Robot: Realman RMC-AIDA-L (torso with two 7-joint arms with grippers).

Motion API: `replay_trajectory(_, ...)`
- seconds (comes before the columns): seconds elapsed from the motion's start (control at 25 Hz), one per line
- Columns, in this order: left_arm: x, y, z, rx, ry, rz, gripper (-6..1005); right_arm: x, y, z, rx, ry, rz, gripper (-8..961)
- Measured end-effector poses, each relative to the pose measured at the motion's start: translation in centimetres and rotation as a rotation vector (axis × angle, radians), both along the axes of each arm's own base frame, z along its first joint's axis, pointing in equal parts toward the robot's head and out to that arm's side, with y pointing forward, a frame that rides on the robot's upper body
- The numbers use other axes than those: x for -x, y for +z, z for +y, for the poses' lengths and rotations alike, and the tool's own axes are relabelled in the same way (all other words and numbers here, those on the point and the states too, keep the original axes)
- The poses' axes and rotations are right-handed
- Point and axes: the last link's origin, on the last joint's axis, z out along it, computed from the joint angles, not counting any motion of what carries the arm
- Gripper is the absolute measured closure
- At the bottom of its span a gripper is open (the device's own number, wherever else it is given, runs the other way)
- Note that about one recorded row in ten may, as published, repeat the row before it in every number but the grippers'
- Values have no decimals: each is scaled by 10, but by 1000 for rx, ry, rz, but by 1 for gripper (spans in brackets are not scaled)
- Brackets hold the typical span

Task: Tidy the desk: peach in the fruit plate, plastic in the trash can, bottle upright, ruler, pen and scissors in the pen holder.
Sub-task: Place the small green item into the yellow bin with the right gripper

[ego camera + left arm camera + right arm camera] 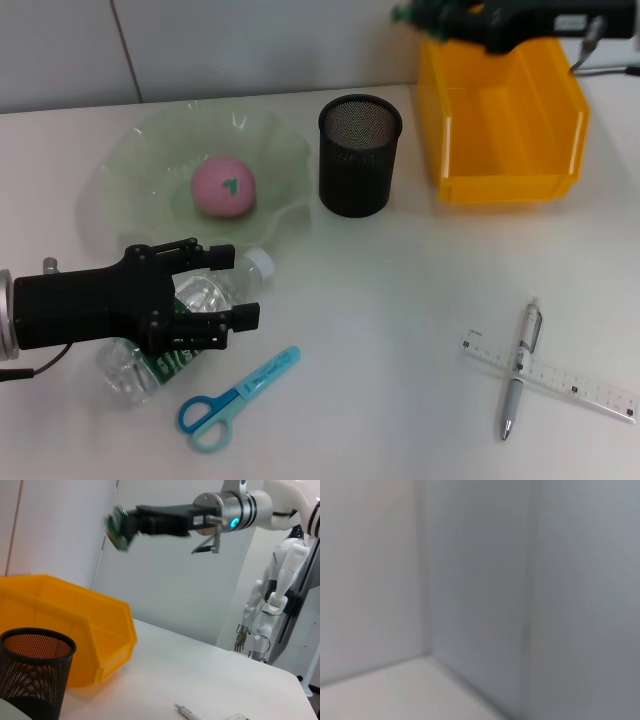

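Left arm reaches in low from near left edge, forearm about level; left gripper (215, 290) points toward robot's right, black fingers spread, upper finger (190, 250) and lower finger (225, 320) well apart; right arm held high at far right; right gripper (120, 527) stretched out level, something green and crumpled at its tip; finger spacing there unclear.
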Motion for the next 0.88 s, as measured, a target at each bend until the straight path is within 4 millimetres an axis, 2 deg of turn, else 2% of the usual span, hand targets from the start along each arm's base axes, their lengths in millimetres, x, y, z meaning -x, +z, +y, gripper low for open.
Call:
replay_trajectory(0.12, 0, 0, 0, 1, -2, 1, 134, -8, 8, 3, -64, -42, 33, 727)
replay_trajectory(0.2, 0, 0, 0, 1, -2, 2, 134, -23, 17, 9, -153, -121, 68, 726)
replay_trajectory(0.36, -1, -1, 0, -2, -10, 2, 135, -35, 19, 17, -207, -194, 80, 721)
replay_trajectory(0.48, -2, -1, 1, -6, -18, 2, 135, -48, 14, 26, -237, -269, 64, 716)
replay_trajectory(0.88, -3, -1, 1, -7, -21, 1, 134, -65, -13, 46, -240, -386, -53, 697)
